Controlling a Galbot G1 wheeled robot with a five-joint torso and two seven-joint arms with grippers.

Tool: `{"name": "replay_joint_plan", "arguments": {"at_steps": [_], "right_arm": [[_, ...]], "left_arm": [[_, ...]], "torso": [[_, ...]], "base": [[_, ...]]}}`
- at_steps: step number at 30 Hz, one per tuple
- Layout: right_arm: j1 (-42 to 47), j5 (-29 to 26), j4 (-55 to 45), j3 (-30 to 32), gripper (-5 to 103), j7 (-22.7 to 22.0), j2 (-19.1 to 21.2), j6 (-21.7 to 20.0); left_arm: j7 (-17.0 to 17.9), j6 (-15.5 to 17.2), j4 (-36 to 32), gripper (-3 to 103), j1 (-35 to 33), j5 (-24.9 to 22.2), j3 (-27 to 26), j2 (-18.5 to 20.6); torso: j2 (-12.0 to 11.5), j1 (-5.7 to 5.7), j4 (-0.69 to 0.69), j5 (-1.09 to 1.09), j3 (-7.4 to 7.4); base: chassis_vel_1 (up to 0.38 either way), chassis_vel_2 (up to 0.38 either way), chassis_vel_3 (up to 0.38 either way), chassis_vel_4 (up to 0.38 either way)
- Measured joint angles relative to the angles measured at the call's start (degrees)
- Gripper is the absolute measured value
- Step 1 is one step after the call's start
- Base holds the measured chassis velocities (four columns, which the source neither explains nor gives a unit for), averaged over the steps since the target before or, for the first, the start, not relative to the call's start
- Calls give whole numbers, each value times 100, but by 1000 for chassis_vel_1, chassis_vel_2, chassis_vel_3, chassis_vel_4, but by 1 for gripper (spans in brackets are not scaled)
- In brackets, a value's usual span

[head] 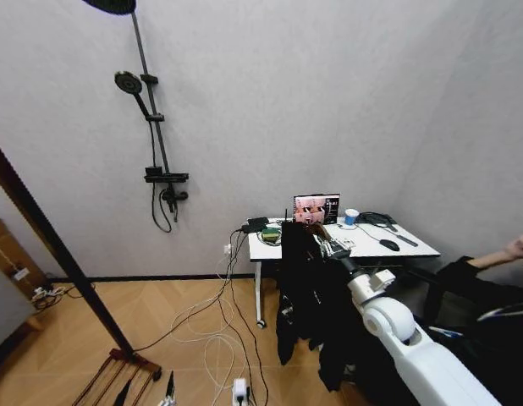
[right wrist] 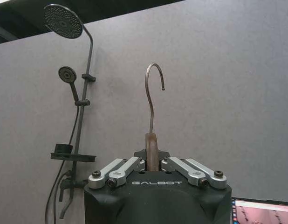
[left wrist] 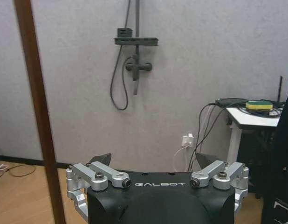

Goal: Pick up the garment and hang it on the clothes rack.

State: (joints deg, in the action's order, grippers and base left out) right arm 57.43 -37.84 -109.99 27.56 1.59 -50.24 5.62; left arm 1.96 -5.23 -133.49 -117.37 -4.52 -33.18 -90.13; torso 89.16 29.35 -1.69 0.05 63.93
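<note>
I've got the right gripper (right wrist: 152, 161) clamped on the neck of the brown wooden hanger (right wrist: 152, 151), jaws pinched in from both sides, and the thin bent metal hook (right wrist: 153, 95) stands straight up out of them with its open end curling over. In the head view that same right gripper (head: 327, 243) sits out in front of the white desk (head: 397, 246), and the black long-sleeved jacket (head: 305, 292) hangs limp beneath it, soft matte cloth falling in long vertical folds, the hem clear of the wood floor.

The thing that matters to me now: the dark reddish-brown wooden clothes rack (head: 50, 237) is well off to the left of the desk, across the room from the jacket. What I see of it is one smooth slanting upright (left wrist: 39, 112) and the slatted base (head: 118, 372) at the floor. So the jacket's long axis runs top to bottom, hook uppermost, and the rack lies to my left.

The left gripper (left wrist: 155, 161) is empty, its dark fingertips spread wide, and I judge it the nearer to that upright, though the load is on the right.
</note>
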Motion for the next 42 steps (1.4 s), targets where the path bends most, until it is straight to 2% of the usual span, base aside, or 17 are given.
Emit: {"name": "replay_joint_plan", "arguments": {"at_steps": [2, 14, 23, 37, 42], "right_arm": [[1, -1, -5, 0, 10, 8, 0, 0], [-32, 53, 3, -58, 10, 20, -36, -6], [-53, 174, 0, -83, 10, 45, -63, -23], [-227, 861, -181, -44, 10, 326, -63, 229], [-258, 1315, -468, 49, 10, 416, -51, 433]], "left_arm": [[0, 0, 0, 100, 0, 0, 0, 1], [1, 0, 0, 100, 0, 0, 0, 0], [1, 0, 0, 100, -1, 0, 0, 0], [1, 0, 0, 100, 0, 0, -1, 0], [2, 1, 0, 100, -1, 0, 0, 0]], "torso": [[0, 0, 0, -7, 1], [-5, 9, 5, -4, 3], [-5, 8, 3, -5, 3], [-5, 7, 3, -5, 2], [-5, 6, 0, -5, 2]], "base": [[177, 43, 53, 109], [137, 99, 109, 136], [118, 134, 134, 117], [127, 124, 120, 125], [83, 107, 140, 120]]}}
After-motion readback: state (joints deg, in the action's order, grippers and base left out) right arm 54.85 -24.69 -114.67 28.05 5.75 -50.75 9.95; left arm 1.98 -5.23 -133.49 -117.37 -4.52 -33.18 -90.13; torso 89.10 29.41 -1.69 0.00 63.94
